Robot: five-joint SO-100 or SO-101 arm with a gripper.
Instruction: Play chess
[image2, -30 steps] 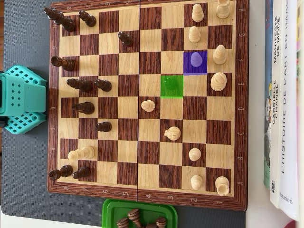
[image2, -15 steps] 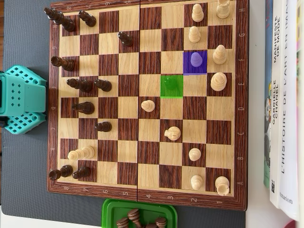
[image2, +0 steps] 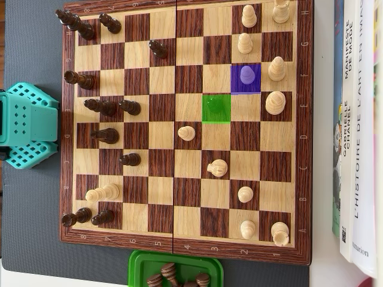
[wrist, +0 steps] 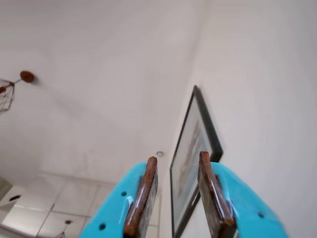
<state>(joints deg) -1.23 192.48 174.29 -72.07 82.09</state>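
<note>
Overhead view: wooden chessboard (image2: 185, 128) on a grey mat (image2: 33, 203), dark pieces at left, light pieces at right. One light pawn (image2: 246, 74) stands on a purple-tinted square; the green-tinted square (image2: 216, 108), diagonally down-left of it, holds a dark piece. A green tray (image2: 139, 266) below the board holds captured dark pieces. The teal arm base (image2: 24, 125) sits at the board's left edge, books (image2: 359, 131) at right. Nothing on the board has moved since the earlier frames. Wrist view: the gripper (wrist: 177, 163) points up at a white ceiling and a framed picture (wrist: 193, 158); its teal plastic jaws with brown pads are slightly apart, holding nothing.
</note>
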